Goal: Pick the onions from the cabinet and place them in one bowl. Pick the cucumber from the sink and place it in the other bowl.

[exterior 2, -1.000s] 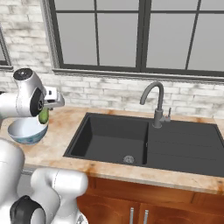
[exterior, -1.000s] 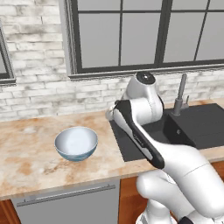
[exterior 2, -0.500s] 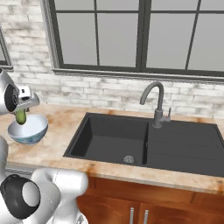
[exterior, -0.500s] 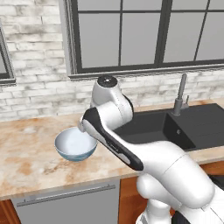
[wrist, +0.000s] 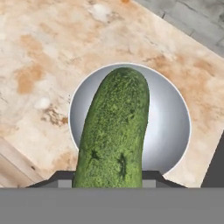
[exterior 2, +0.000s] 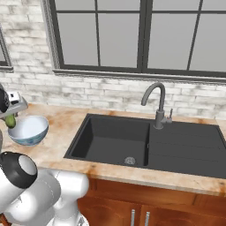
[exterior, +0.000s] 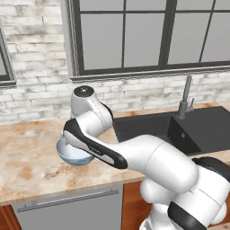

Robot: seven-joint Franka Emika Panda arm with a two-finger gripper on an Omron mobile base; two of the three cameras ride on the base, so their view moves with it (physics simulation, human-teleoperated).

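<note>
The cucumber [wrist: 114,131] is pinched in the tool [wrist: 109,177] directly above the light blue bowl [wrist: 170,127], whose inside is seen bare. Open worktop [wrist: 48,57] lies around the bowl, with the sink [exterior 2: 145,141] well apart from it.

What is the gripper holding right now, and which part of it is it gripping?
The gripper is shut on the cucumber, gripping it at one end; the rest sticks out over the light blue bowl on the counter.

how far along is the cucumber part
Picked up: the cucumber is out of the sink and clamped in the gripper, hanging over the light blue bowl. Left: release it into that bowl. No onions or cream bowl in view to judge.
</note>
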